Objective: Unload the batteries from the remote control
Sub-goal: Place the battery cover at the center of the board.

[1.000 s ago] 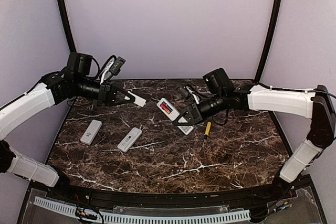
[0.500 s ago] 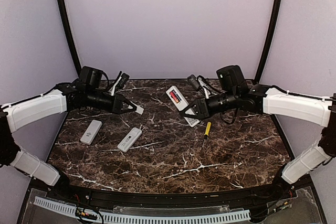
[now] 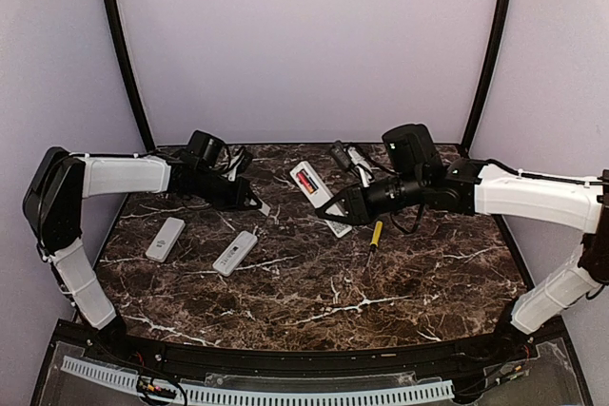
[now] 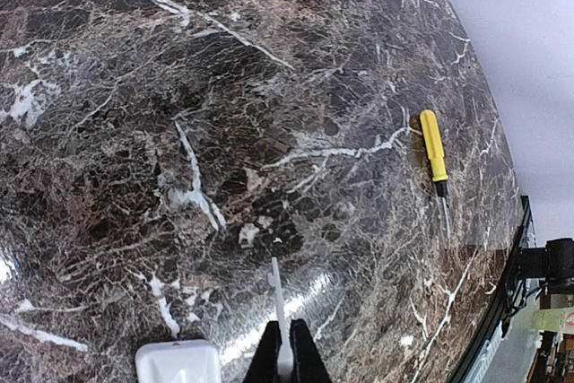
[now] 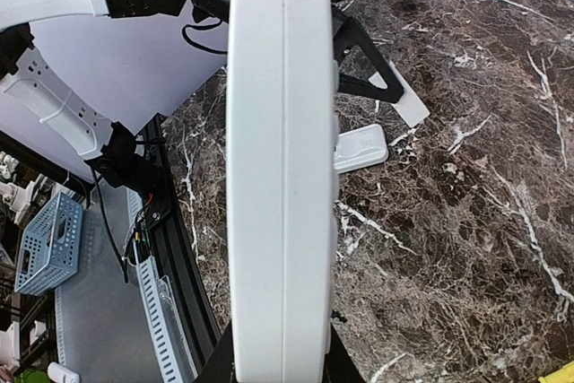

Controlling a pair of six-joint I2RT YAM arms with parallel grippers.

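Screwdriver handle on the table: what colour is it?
The screwdriver handle is yellow. It shows best in the left wrist view.

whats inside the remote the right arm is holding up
An orange-red battery shows in the open compartment of the remote. Whether a second cell lies beside it is unclear.

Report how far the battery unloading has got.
Done: the white cover is off, pinched between the left gripper's fingers. In hand: the right gripper holds the opened remote. Left: red batteries sit in its compartment, none out. Two other remotes lie on the table.
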